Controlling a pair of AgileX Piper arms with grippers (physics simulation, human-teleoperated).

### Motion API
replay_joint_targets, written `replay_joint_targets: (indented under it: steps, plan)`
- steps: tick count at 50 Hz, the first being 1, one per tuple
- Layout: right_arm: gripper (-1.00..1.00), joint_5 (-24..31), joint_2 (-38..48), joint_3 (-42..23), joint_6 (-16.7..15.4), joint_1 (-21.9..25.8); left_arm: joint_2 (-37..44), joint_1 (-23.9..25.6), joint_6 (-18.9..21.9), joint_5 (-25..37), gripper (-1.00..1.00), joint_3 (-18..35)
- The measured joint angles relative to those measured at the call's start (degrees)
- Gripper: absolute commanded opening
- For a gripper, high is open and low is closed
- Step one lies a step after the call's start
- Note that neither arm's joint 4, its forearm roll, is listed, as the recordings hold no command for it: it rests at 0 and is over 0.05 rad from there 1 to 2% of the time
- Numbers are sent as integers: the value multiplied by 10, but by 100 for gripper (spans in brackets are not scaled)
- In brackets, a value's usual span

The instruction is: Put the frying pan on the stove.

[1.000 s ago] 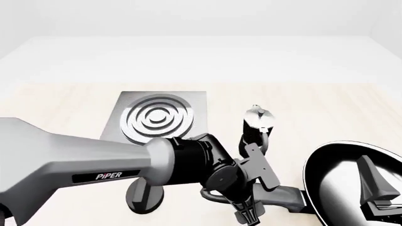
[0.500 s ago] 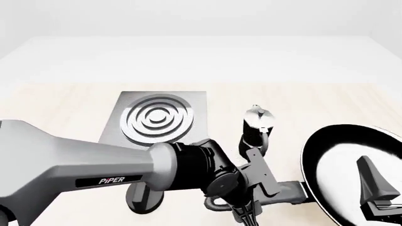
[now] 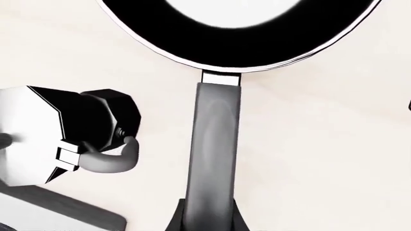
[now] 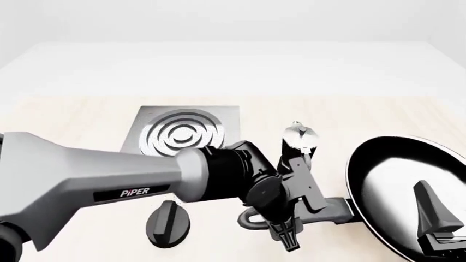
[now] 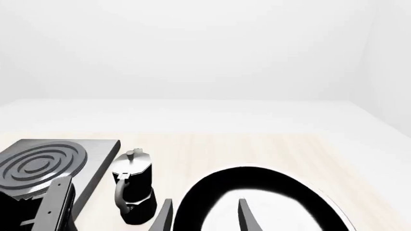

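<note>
Frying pan [image 4: 407,191] sits right of the stove [image 4: 182,134]; our left gripper [image 4: 285,236] clasps its handle; right gripper's [image 5: 202,216] state we cannot tell.

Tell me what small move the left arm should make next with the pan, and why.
Probably lift the frying pan a little before swinging left: the left tool looks closed on its handle, and the moka pot stands between it and the stove.
</note>
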State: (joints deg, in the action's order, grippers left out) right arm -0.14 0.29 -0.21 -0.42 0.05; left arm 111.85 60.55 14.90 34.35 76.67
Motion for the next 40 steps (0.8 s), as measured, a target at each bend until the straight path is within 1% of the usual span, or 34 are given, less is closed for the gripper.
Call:
replay_joint_targets:
  steps: [20, 40]
  plan:
    - [100, 0, 0, 0, 0, 0, -5, -9, 14, 33, -100, 20]
    - [100, 0, 0, 0, 0, 0, -32, -9, 29, 80, -100, 42]
